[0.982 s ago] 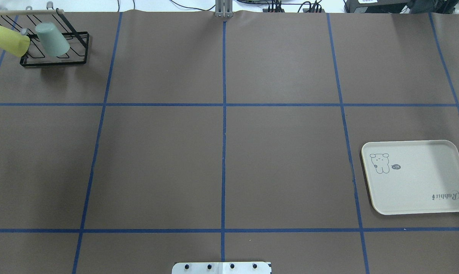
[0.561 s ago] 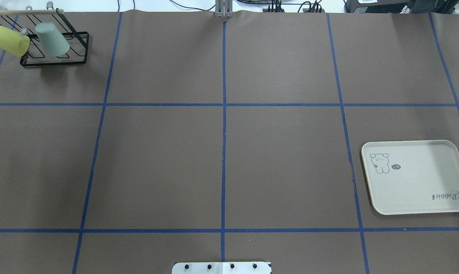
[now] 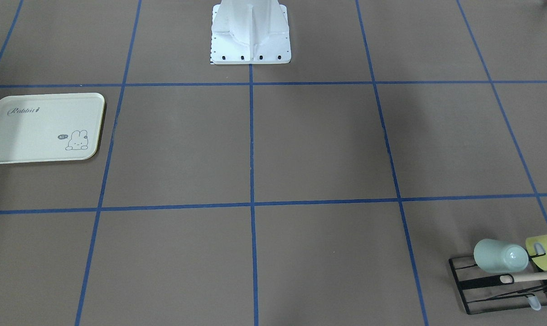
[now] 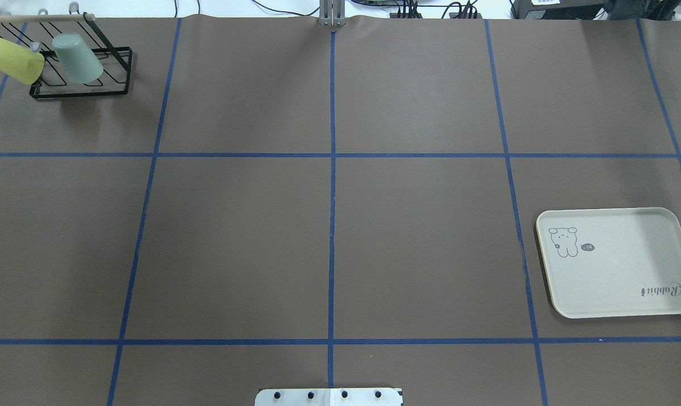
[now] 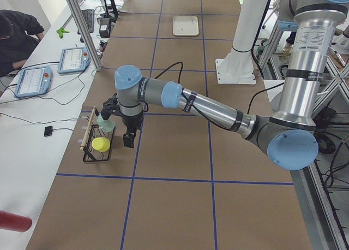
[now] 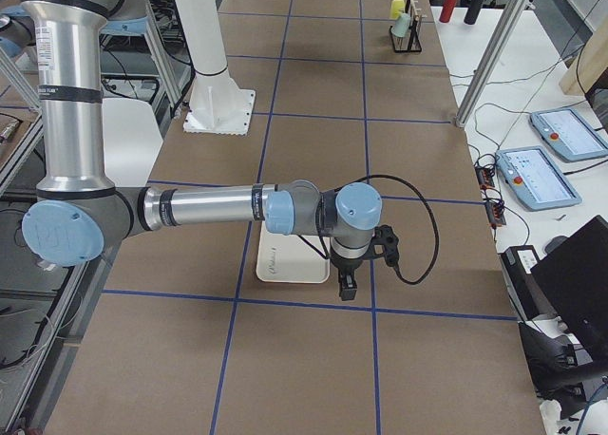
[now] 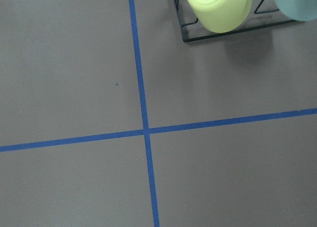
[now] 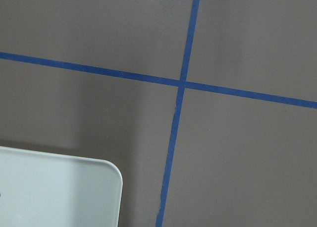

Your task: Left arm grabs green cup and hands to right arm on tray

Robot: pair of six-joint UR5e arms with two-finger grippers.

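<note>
The pale mint-green cup [image 4: 78, 58] hangs tilted on the black wire rack [image 4: 80, 95] at the table's far left corner, and also shows in the front view [image 3: 500, 262] and the left wrist view [image 7: 299, 1]. The left arm reaches out in the exterior left view, its gripper [image 5: 129, 140] hanging above the table just beside the rack. I cannot tell if it is open or shut. The cream tray [image 4: 616, 270] lies at the right. The right gripper [image 6: 347, 285] hangs over the tray's [image 6: 285, 264] outer edge; whether it is open or shut I cannot tell. Neither wrist view shows fingers.
A yellow-green cup [image 4: 13, 60] hangs on the same rack, left of the mint one, under a wooden bar [image 4: 35, 18]. The robot's white base [image 3: 250, 36] stands at the table's near-middle edge. Blue tape lines grid the brown table. Tablets lie on side benches.
</note>
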